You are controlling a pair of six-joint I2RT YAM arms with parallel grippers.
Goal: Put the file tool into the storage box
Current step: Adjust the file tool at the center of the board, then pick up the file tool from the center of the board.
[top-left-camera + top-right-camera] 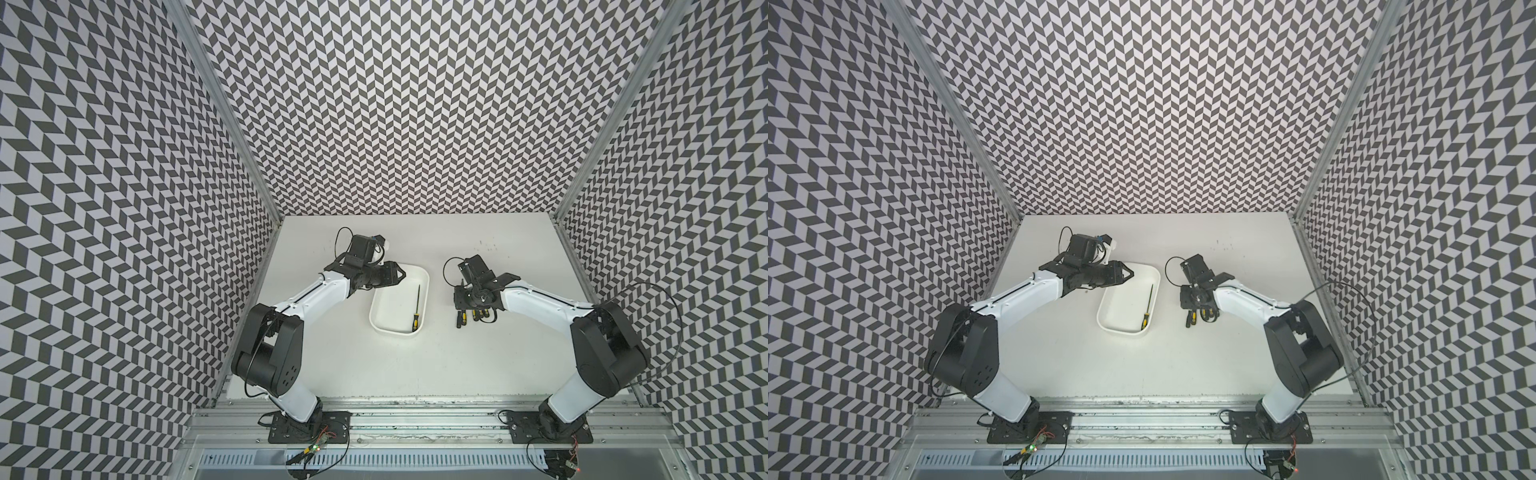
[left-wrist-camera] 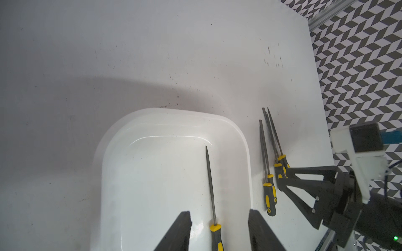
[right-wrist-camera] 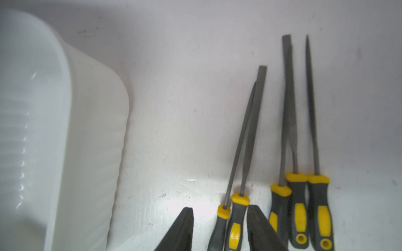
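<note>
Grey steel file tool (image 2: 211, 191), yellow-black handle, inside white storage box (image 2: 152, 173)

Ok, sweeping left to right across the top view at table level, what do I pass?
Left arm → storage box → file lying along its right wall → loose files on the table → right arm.

The left arm (image 1: 322, 291) stretches forward and inward, wrist roughly level; the left gripper (image 1: 401, 272) points sideways, jaws parted. The right arm (image 1: 540, 297) bends inward too. The right gripper (image 3: 220, 208) seemingly aims straight down, fingertips tucked under the wrist from above, jaws standing apart.
</note>
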